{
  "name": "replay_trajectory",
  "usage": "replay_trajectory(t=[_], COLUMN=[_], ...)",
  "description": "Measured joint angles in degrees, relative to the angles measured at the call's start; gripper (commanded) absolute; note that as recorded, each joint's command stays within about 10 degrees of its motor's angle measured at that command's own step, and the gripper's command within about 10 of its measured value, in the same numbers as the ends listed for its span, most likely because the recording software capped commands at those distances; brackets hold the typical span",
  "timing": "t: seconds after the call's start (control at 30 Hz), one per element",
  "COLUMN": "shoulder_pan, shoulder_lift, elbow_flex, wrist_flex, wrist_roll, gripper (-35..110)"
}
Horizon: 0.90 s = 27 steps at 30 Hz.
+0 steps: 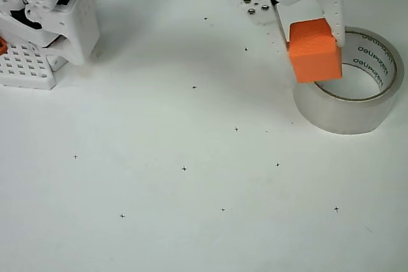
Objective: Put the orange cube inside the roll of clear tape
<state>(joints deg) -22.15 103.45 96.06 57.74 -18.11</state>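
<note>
You have the orange cube [313, 53] off the bench [191, 189] and gripped in the pincer [310, 30], whose white fingers [336, 20] close in on the cube's upper part from either side, so the jaws stand only as wide as the cube itself. In the overhead view the cube hangs over the left rim of the roll of clear tape [349, 81], overlapping the far-left wall of the ring and part of the hole; how high it sits above the roll you cannot tell from this angle. The roll lies flat on the bench at the right of the picture, its beige core with dark lettering facing up and its hole unobstructed on the right side. By the look of it, the pick-up and most of the carry are done, and what is left is the finish: bring the cube a little further right so it clears the rim and centres over the hole, lower it, and let go. At the top left stands a white perforated block [25, 67], well apart from the work.
</note>
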Motion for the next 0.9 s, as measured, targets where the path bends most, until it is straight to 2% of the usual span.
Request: replay_trajectory(t=[0.9], shoulder_pan=[-7.56], shoulder_lift=[-11.69], elbow_flex=[-7.47], wrist_flex=[0.09], wrist_roll=[0.88], gripper=[19])
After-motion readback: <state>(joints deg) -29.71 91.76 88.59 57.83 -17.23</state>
